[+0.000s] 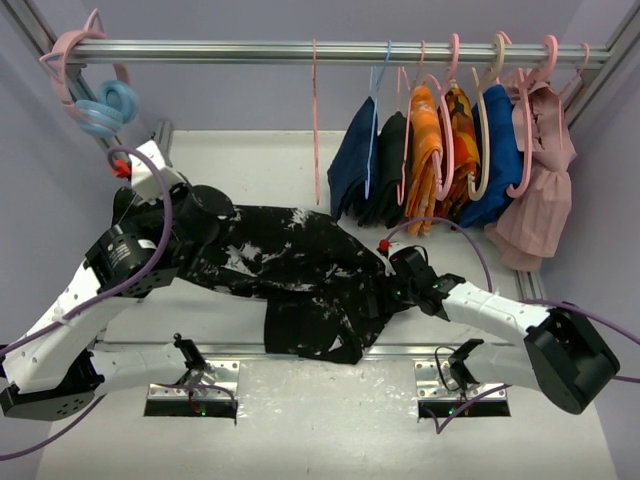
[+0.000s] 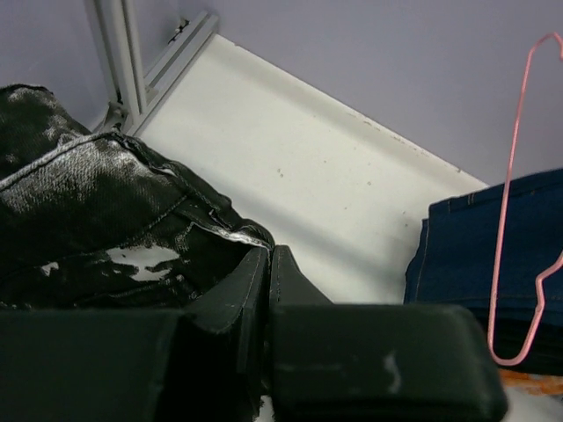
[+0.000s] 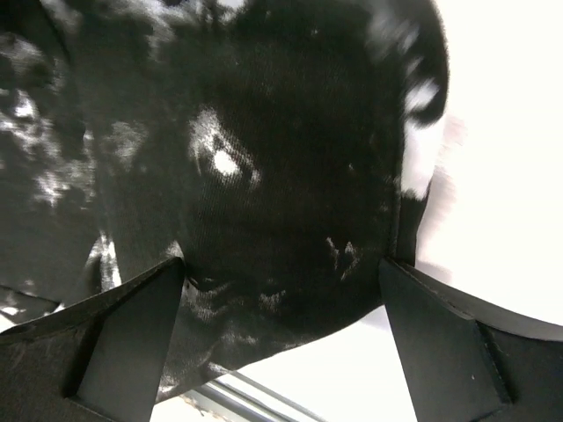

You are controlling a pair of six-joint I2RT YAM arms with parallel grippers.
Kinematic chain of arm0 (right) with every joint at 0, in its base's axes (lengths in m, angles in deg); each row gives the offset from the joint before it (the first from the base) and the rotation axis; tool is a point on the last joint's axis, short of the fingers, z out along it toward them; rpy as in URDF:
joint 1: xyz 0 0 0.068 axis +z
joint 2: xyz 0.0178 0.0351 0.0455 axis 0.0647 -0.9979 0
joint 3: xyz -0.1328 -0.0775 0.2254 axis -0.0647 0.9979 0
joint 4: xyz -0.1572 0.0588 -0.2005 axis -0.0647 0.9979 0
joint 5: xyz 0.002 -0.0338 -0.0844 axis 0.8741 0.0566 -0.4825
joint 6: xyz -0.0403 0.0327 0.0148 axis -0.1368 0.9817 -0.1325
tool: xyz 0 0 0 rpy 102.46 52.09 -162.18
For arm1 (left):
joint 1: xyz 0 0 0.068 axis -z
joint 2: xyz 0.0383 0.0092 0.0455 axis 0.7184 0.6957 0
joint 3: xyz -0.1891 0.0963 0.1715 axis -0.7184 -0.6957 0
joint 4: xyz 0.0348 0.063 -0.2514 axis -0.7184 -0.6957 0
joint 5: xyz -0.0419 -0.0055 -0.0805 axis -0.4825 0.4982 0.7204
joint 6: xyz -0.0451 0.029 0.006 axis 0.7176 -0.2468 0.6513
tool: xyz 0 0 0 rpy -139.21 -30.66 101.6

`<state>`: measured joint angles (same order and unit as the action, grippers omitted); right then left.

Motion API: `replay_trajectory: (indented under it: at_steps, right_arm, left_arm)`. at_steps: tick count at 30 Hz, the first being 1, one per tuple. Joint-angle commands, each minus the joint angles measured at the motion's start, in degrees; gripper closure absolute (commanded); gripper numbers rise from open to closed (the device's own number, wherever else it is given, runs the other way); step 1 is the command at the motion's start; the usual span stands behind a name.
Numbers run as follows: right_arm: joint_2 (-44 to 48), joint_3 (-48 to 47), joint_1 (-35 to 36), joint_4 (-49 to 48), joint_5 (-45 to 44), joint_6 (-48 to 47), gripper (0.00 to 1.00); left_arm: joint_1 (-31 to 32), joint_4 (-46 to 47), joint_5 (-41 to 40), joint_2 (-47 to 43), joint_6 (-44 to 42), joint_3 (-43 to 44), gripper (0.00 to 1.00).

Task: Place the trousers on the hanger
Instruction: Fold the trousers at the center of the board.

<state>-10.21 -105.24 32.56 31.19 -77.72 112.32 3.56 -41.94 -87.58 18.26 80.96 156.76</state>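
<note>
Left gripper (image 2: 268, 264): clamped shut on the trousers (image 1: 290, 260).
Right gripper (image 3: 281, 281): spread wide, straddling the fabric.
Hanger (image 1: 316, 120): hanging bare on the rail (image 1: 250, 47).

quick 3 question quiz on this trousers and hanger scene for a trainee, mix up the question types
1. True or false: the trousers already hang on the thin pink hanger.
2. Which stands open? A: the left end effector. B: the right end effector.
3. Fill in: the thin pink hanger hangs from the ___.

Key: 1 false; 2 B; 3 rail.
</note>
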Motion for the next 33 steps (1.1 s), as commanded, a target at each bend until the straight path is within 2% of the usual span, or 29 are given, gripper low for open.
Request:
replay_trajectory:
  at_steps: [1, 3, 5, 7, 10, 13, 17, 19, 24, 28, 29, 32, 33]
  right_arm:
    - [-3.3, 4.3, 1.3, -7.1, 9.2, 4.8, 0.03]
    - [-1.3, 4.4, 2.9, -7.4, 8.8, 6.3, 0.01]
    - [2.3, 4.0, 7.4, -6.3, 4.6, 7.3, 0.01]
    - [5.2, 0.9, 14.3, -1.1, -7.5, 8.2, 0.01]
    - [4.6, -6.1, 23.9, 5.7, -19.2, 10.4, 0.01]
    - [0.4, -10.5, 28.9, 6.5, -25.7, 11.6, 0.01]
    - [-11.3, -18.7, 37.7, 6.3, -33.3, 16.1, 0.01]
    - [-17.5, -22.5, 38.7, 5.8, -33.7, 17.4, 0.01]
    - [-33.3, -31.2, 38.6, 12.8, -35.2, 22.9, 0.01]
    - [-36.6, -29.7, 38.6, 13.4, -35.3, 26.6, 0.01]
    - [-36.5, -28.7, 38.4, 13.3, -35.2, 26.8, 0.06]
    - [-35.2, -24.4, 37.1, 10.9, -32.9, 26.2, 0.46]
    - [-35.2, -23.0, 36.5, 10.0, -32.1, 25.7, 0.47]
  left_arm:
    - [-0.4, 14.3, -0.3, -0.3, -14.8, 5.3, 1.00]
    - [-0.4, 14.9, 0.5, 1.1, -17.2, 8.9, 1.00]
    - [-0.4, 15.7, 1.9, 2.5, -19.9, 11.3, 1.00]
    - [-0.4, 16.9, 3.2, 3.3, -22.6, 12.5, 1.00]
    - [-0.4, 17.3, 4.5, 4.1, -24.0, 13.7, 1.00]
    - [-0.4, 17.4, 5.3, 4.3, -24.5, 13.9, 1.00]
    - [-0.4, 17.7, 5.5, 4.9, -25.4, 14.1, 1.00]
    - [-0.4, 17.5, 5.5, 5.0, -25.9, 14.7, 1.00]
    - [-0.4, 15.3, 4.9, 6.3, -26.6, 18.1, 1.00]
    - [-0.4, 14.0, 3.0, 6.4, -27.2, 19.2, 1.00]
    - [-0.4, 14.0, 2.9, 6.3, -27.2, 19.4, 1.00]
    - [-0.4, 14.4, 2.7, 5.8, -27.6, 19.7, 1.00]
    - [-0.4, 14.5, 2.8, 5.8, -27.7, 19.7, 1.00]
